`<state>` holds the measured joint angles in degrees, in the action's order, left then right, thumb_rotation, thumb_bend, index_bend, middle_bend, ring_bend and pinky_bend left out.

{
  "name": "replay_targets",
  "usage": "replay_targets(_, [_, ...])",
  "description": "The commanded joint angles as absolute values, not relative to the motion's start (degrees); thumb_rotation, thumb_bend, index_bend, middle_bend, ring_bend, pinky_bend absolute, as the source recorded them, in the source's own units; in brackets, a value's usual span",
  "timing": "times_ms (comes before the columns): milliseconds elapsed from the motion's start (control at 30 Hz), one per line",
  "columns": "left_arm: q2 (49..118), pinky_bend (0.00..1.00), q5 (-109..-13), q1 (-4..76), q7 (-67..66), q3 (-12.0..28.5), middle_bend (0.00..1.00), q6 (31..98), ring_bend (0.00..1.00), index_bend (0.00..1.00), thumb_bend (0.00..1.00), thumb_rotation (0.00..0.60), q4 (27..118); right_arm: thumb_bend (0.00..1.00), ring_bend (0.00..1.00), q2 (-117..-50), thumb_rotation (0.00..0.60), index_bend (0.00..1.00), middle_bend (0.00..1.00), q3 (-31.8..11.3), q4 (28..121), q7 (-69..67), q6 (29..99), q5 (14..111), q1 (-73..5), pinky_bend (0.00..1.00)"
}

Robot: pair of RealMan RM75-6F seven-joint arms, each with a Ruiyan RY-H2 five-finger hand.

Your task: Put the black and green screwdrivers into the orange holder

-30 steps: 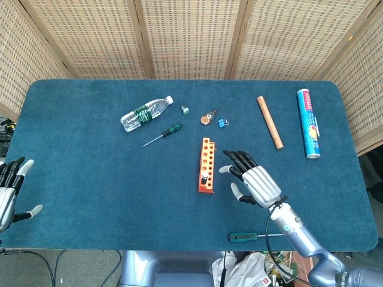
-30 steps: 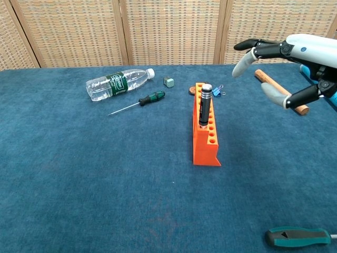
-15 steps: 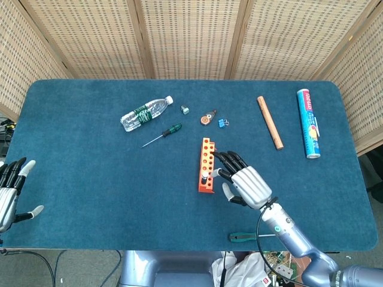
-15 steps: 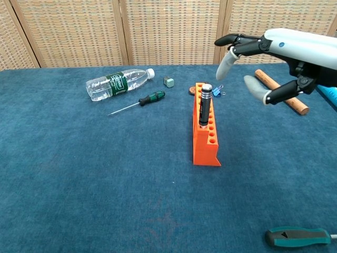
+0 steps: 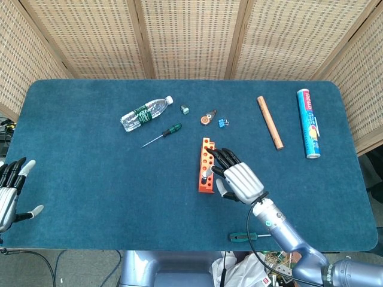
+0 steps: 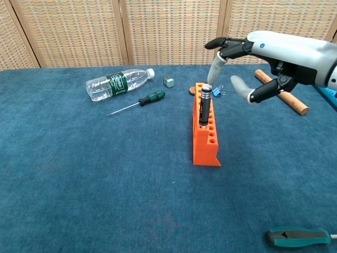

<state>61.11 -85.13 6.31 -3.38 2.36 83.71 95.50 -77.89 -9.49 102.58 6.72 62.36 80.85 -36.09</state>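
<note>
Chest view: right robot hand (image 6: 247,63) fingertip on black screwdriver (image 6: 204,105)

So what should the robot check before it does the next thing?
1. Black screwdriver upright in the holder: ok.
2. Right hand holds nothing, fingers spread: ok.
3. Fingertip touching the black screwdriver's top: cannot tell.
4. Green screwdriver in the holder: not ok, it lies beside the bottle.
5. Holder has free holes: ok.
6. Left hand out of the way: ok.
</note>
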Motion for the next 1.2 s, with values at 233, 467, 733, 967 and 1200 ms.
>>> replay_targets(233, [61.25,0.0,-84.98,6.37,-3.76,2.38,0.0,83.57,0.0,0.0,0.0,0.6,95.51,0.67,0.0,-78.21,0.6,0.39,0.0,-9.8,102.29,7.69,61.77,79.64,-36.57,0.0])
replay_targets(467, [61.29,0.0,-84.86,6.43,-3.85,2.44,0.0,83.46,0.0,0.0,0.0,0.6,95.5,0.67,0.0,-78.32,0.6,0.42,0.0,-9.46,102.42,8.51,61.43,79.24,-36.71,0.0])
replay_targets(733, [61.22,0.0,-84.82,6.36,-3.61,2.48,0.0,83.59,0.0,0.0,0.0,0.6,95.46,0.67,0.0,-78.88,0.6,0.43,0.0,-9.55,102.46,8.53,62.13,79.59,-36.7,0.0])
replay_targets(967, [61.07,0.0,-84.72,6.41,-3.26,2.49,0.0,83.41,0.0,0.0,0.0,0.6,95.42,0.39,0.0,-76.95,0.6,0.25,0.0,-9.86,104.05,6.14,66.69,82.86,-34.78,0.0])
replay_targets(1200, [60.96,0.0,-84.97,6.29,-3.18,2.39,0.0,83.63,0.0,0.0,0.0,0.6,95.56,0.13,0.0,-71.9,0.6,0.22,0.0,-6.03,105.99,6.34,67.46,84.21,-31.52,0.0])
